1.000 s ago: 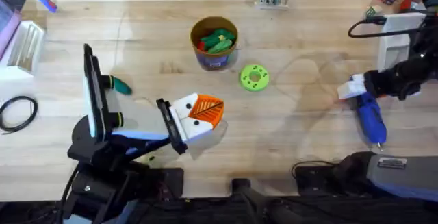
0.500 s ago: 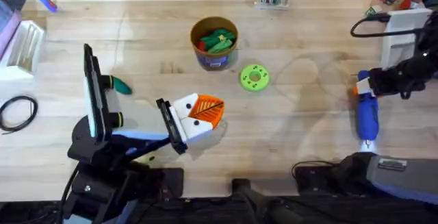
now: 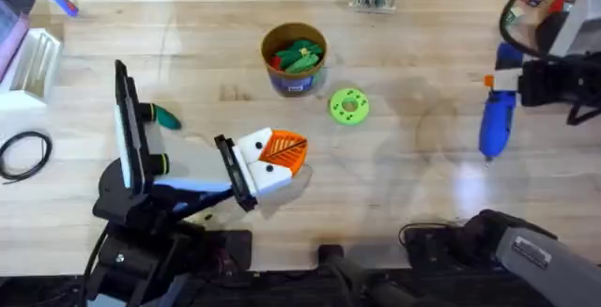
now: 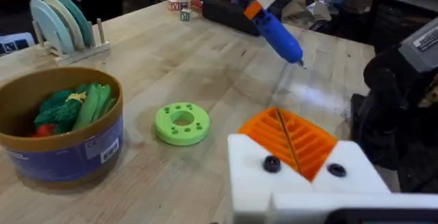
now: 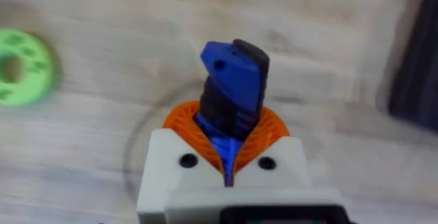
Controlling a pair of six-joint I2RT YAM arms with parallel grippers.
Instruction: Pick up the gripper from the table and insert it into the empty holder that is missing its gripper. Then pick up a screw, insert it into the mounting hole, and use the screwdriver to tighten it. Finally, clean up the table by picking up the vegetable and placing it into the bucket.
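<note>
Blue screwdriver (image 5: 231,97) clamped between white fingers with orange ribbed pads (image 5: 263,131) of right gripper (image 5: 229,148), above wooden table (image 5: 137,32), light green disc (image 5: 20,66) off to one side

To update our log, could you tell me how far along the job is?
Done, apparently: the gripper sits against the holder, two screw heads showing on it. In hand: the right gripper clamps the screwdriver above the table's right side. Left: the vegetable lies on the table, not in the bucket.
</note>
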